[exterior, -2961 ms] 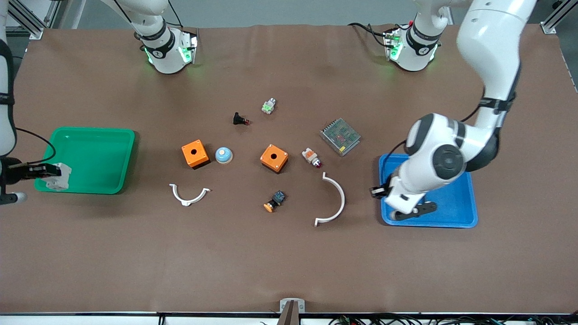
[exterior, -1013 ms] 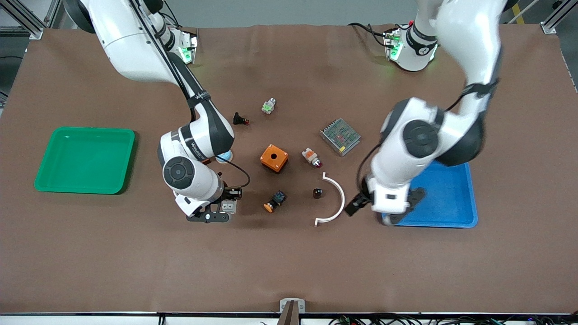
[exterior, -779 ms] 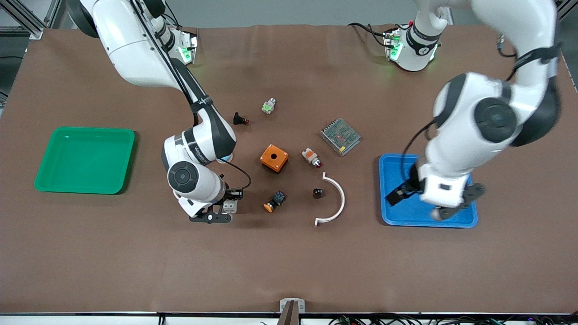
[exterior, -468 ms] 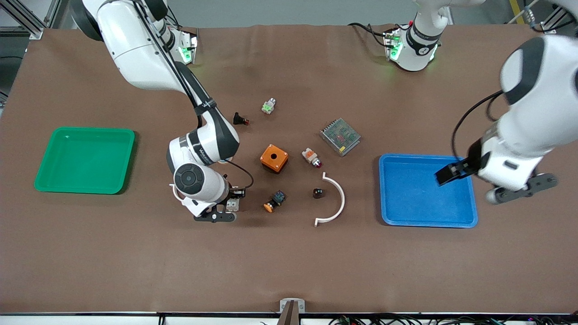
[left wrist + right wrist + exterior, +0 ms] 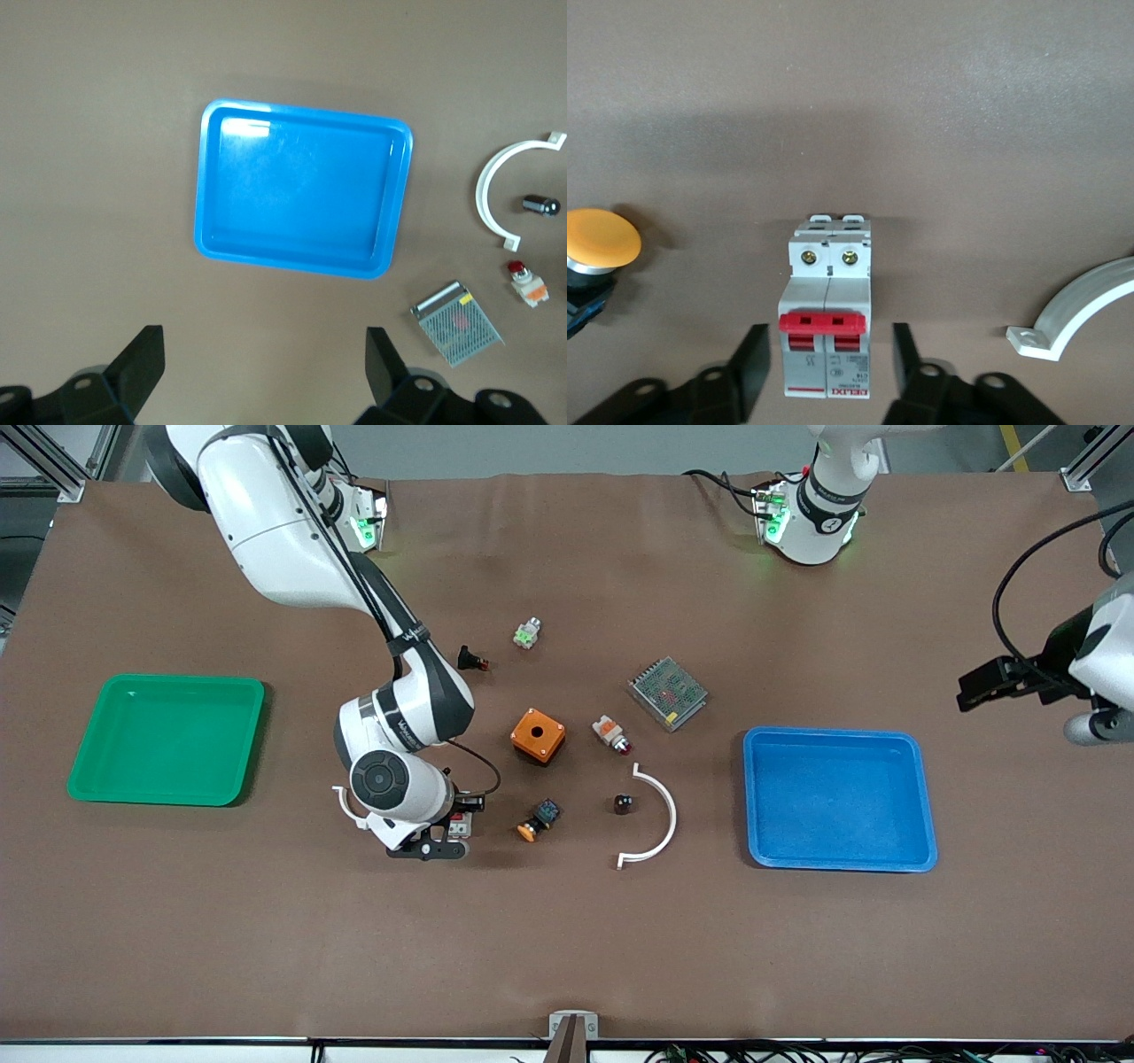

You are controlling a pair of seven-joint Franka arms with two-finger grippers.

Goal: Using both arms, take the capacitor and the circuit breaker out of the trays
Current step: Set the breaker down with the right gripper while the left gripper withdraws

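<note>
The breaker, a white block with red levers, lies on the table next to the orange-capped button. My right gripper is low around it. In the right wrist view the breaker sits between the open fingers with a gap on each side. The capacitor, a tiny black cylinder, lies inside the arc of the large white curved bracket; it also shows in the left wrist view. My left gripper is open and empty, up over the left arm's end of the table; its wrist view shows it empty too.
An empty blue tray lies toward the left arm's end, an empty green tray toward the right arm's end. An orange box, a white-and-orange lamp, a mesh-topped unit and a small white bracket lie mid-table.
My left gripper has swung from beside the large bracket, over the blue tray, out to the table's end, with the capacitor left by the bracket. My right gripper has carried the breaker from over the green tray to near the orange-capped button.
</note>
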